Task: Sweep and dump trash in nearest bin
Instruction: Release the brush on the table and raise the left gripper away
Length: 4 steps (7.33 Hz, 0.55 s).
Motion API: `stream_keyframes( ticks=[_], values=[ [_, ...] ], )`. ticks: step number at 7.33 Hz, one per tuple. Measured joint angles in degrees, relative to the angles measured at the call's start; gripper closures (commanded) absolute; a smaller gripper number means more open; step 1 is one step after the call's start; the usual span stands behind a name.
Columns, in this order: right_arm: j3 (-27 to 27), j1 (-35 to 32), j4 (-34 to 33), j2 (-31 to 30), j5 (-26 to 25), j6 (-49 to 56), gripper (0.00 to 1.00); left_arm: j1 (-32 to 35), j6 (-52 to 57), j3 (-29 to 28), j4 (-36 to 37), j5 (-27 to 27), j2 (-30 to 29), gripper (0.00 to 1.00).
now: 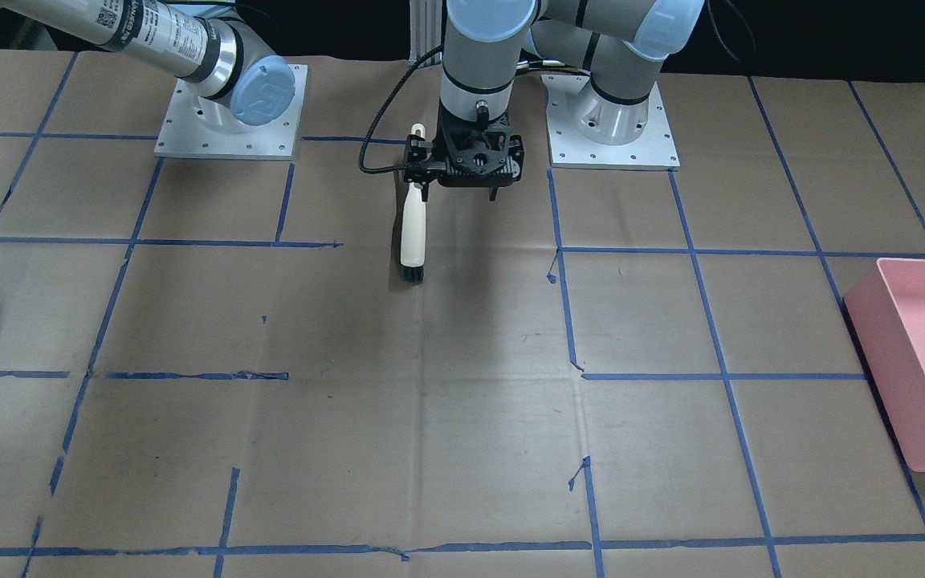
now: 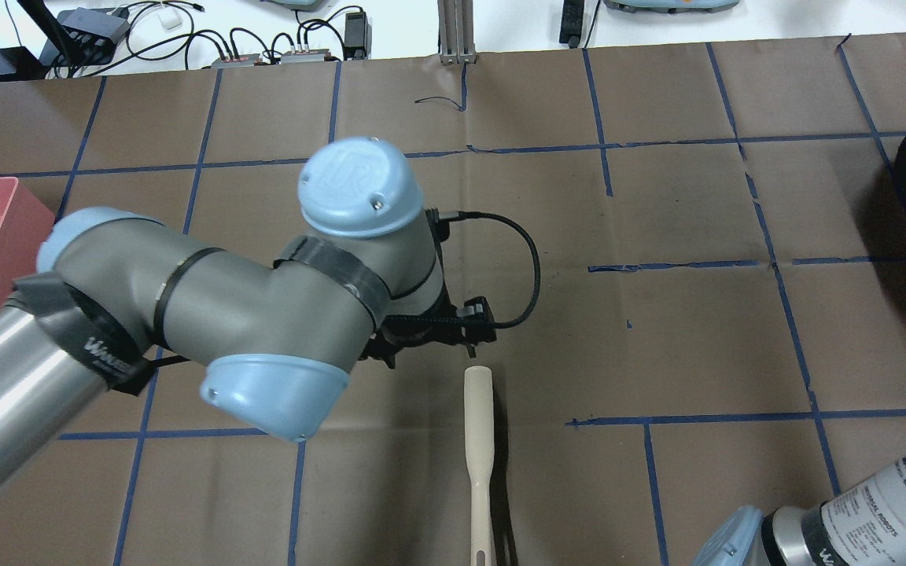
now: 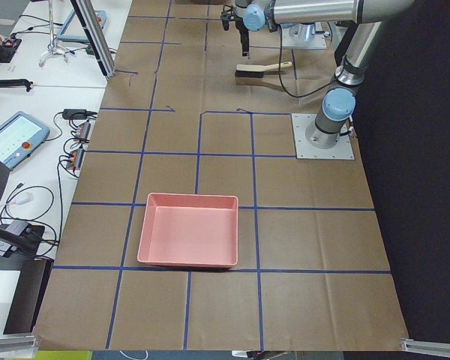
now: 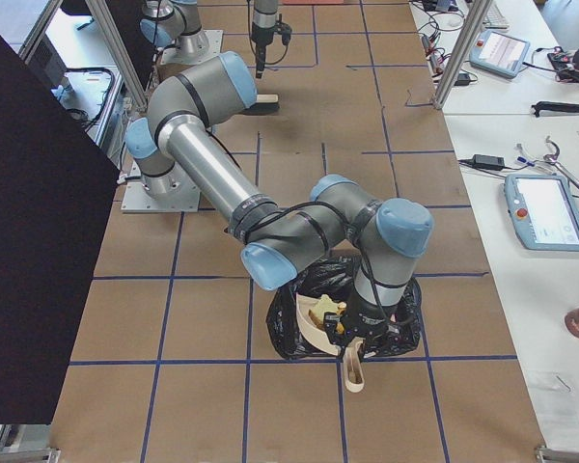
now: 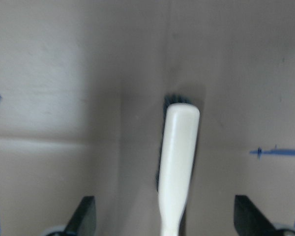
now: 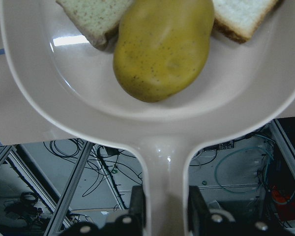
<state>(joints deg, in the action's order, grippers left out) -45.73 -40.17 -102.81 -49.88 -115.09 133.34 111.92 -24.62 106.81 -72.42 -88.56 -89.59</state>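
Observation:
My right gripper [image 6: 166,206] is shut on the handle of a cream dustpan [image 6: 64,88]. In the pan lie the trash pieces: a yellow-brown potato-like lump [image 6: 162,49] and two bread pieces [image 6: 91,14] [image 6: 241,14]. The right-side view shows this dustpan [image 4: 318,323] held over a black bag bin [image 4: 299,289]. A cream brush with black bristles [image 1: 412,233] lies flat on the table near the robot's bases. My left gripper [image 1: 459,193] hangs open high above the table. In the left wrist view the brush [image 5: 179,157] runs between the spread fingers [image 5: 86,216].
A pink bin [image 1: 920,353] sits on the table on my left side, also seen as the pink bin [image 3: 187,240] in the left-side view. Blue tape lines grid the brown table cover [image 1: 430,417]. Cables and devices line the far edge [image 2: 248,47].

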Motion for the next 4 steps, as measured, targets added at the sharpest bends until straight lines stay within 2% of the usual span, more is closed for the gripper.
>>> stream_keyframes(
  ticks=[2,4],
  values=[
    [-0.11,-0.56,-0.25,-0.05,-1.58,-0.47,0.97,-5.25,11.23,-4.86,-2.51,-2.64,0.86,0.0],
    [-0.26,-1.09,-0.28,-0.06,-4.19,-1.31,0.97,-12.56,18.57,-7.77,-5.83,-2.87,1.83,0.0]
  ],
)
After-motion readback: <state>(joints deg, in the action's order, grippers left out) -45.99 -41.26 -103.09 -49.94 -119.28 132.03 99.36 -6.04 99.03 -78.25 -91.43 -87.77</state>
